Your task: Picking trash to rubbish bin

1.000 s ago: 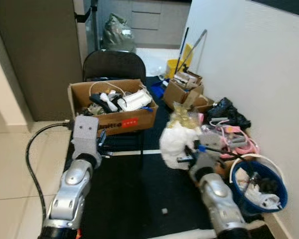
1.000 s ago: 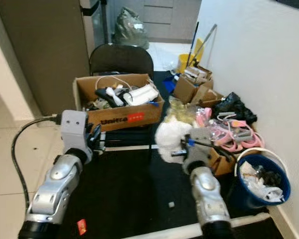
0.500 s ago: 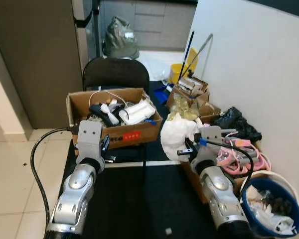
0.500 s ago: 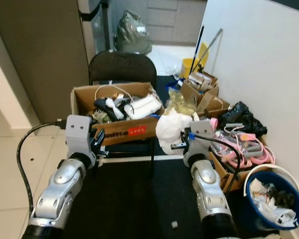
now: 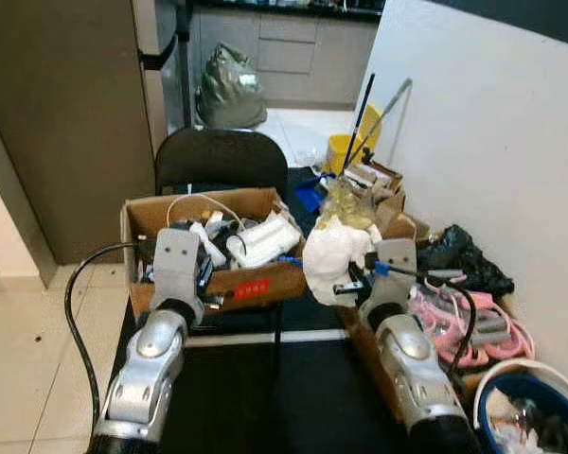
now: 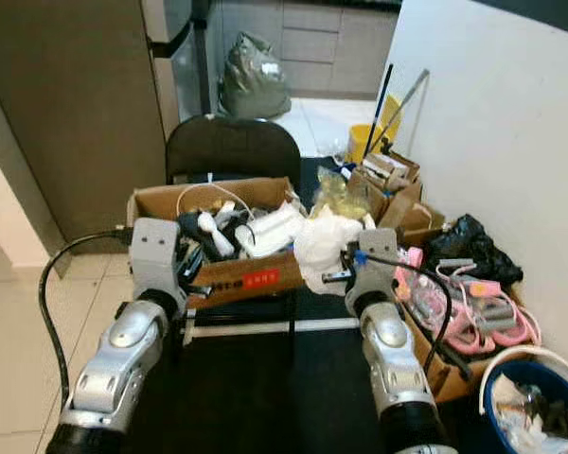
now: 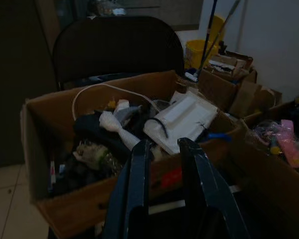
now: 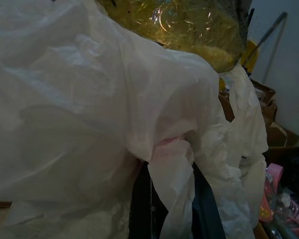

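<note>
My right gripper [image 8: 172, 199] is shut on a crumpled white plastic bag [image 5: 333, 257] with a yellowish clear wrapper [image 8: 189, 25] bunched on top of it. I hold the bag up in front of me, beside the right end of an open cardboard box [image 5: 256, 284]. The bag hides most of the view from the right wrist camera. The blue rubbish bin [image 5: 540, 416] with a white rim stands on the floor at the lower right, with trash in it. My left gripper [image 7: 164, 149] hangs open before the box's front wall, holding nothing.
The box of cables and junk rests on a black chair [image 5: 218, 156]. Along the white wall on the right lie small cardboard boxes [image 5: 379, 184], a black bag [image 5: 464, 255] and pink items [image 5: 473, 317]. A yellow mop bucket [image 5: 346, 151] and a grey-green sack [image 5: 229, 76] stand further back.
The whole picture has shifted: the camera has moved, the box and chair sit lower and nearer, and the bin has slid to the lower right corner. The bag stays in my right gripper.
</note>
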